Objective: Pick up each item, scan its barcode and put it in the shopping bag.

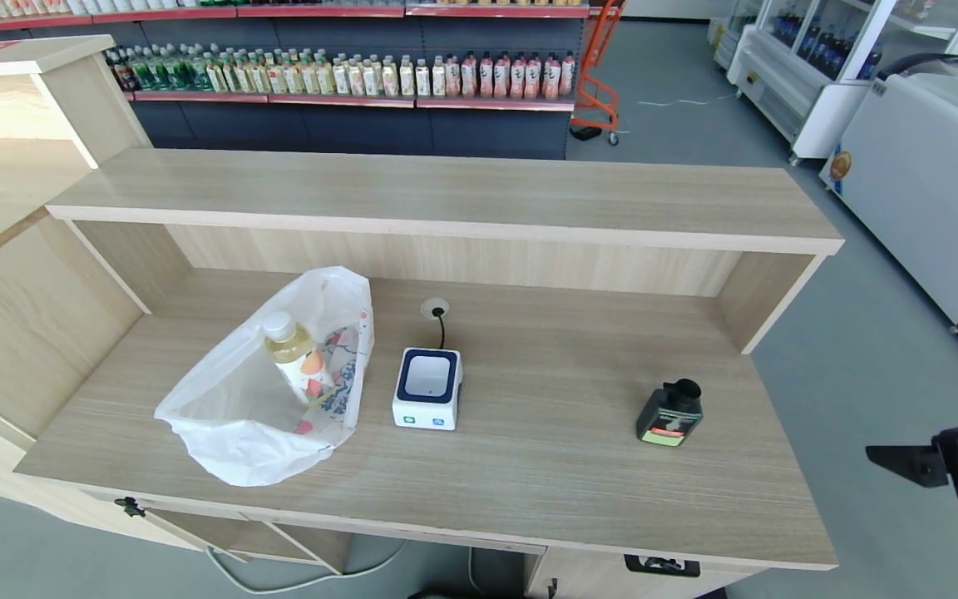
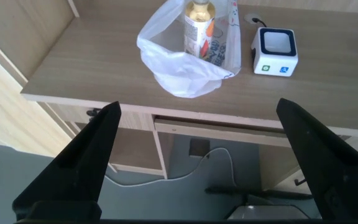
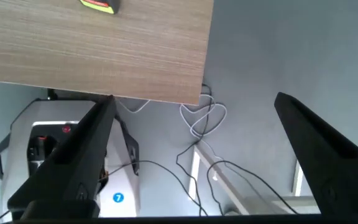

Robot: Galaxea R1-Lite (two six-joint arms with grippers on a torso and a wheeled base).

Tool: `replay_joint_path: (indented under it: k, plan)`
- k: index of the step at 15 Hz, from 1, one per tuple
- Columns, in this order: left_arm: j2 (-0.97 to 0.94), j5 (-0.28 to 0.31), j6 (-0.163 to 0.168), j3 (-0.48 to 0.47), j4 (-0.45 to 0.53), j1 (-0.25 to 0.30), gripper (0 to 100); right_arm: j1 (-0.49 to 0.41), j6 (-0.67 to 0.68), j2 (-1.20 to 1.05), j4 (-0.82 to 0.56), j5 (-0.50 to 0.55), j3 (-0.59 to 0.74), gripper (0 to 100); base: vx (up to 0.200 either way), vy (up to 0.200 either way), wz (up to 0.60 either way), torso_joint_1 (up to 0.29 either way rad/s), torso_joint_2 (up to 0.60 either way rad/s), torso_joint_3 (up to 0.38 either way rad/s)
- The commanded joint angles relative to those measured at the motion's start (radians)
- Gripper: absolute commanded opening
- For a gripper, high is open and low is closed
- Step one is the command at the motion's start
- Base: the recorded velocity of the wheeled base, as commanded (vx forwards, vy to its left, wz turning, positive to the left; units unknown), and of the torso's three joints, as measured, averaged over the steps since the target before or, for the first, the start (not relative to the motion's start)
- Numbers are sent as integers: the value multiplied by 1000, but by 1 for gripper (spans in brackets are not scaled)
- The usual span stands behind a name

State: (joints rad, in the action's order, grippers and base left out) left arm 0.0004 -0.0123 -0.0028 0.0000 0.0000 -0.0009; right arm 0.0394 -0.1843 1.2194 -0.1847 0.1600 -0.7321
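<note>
A white shopping bag (image 1: 267,399) lies open on the left of the wooden counter (image 1: 529,466), with a yellow drink bottle (image 1: 296,356) standing inside it. The bag (image 2: 182,65) and bottle (image 2: 199,28) also appear in the left wrist view. A white barcode scanner (image 1: 427,388) with a dark-framed window sits just right of the bag. A small dark bottle (image 1: 669,411) with a black cap and a green-red label rests on the counter's right part. My left gripper (image 2: 197,155) hangs open high in front of the counter. My right gripper (image 3: 197,155) is open off the counter's right end, over the floor.
A raised shelf (image 1: 446,195) runs along the back of the counter, with side walls at both ends. A cable hole (image 1: 435,309) sits behind the scanner. Cables (image 3: 197,124) lie on the floor under the right gripper. Store shelves and freezers stand beyond.
</note>
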Motion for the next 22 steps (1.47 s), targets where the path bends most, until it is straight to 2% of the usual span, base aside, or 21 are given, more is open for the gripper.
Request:
replay_joint_path:
  k: [1,4,6,10,13,19,22]
  plan:
    - [0,-1,0,0,0,-1,100,30,-100,402,156,0,-92,100,0,0,0,0,0,0]
    - [0,-1,0,0,0,-1,100,37,-262,519,245,-30,-93,100,0,0,0,0,0,0]
    - [0,-1,0,0,0,-1,100,71,-293,557,271,-86,-99,100,0,0,0,0,0,0]
    - [0,-1,0,0,0,-1,100,79,-408,666,415,-192,-113,100,0,0,0,0,0,0]
    - [0,-1,0,0,0,-1,100,88,-414,738,488,-272,-135,100,0,0,0,0,0,0]
    - [0,-1,0,0,0,-1,100,116,-408,842,599,-280,-185,100,0,0,0,0,0,0]
    - [0,-1,0,0,0,-1,100,137,-400,879,603,-307,-225,100,0,0,0,0,0,0]
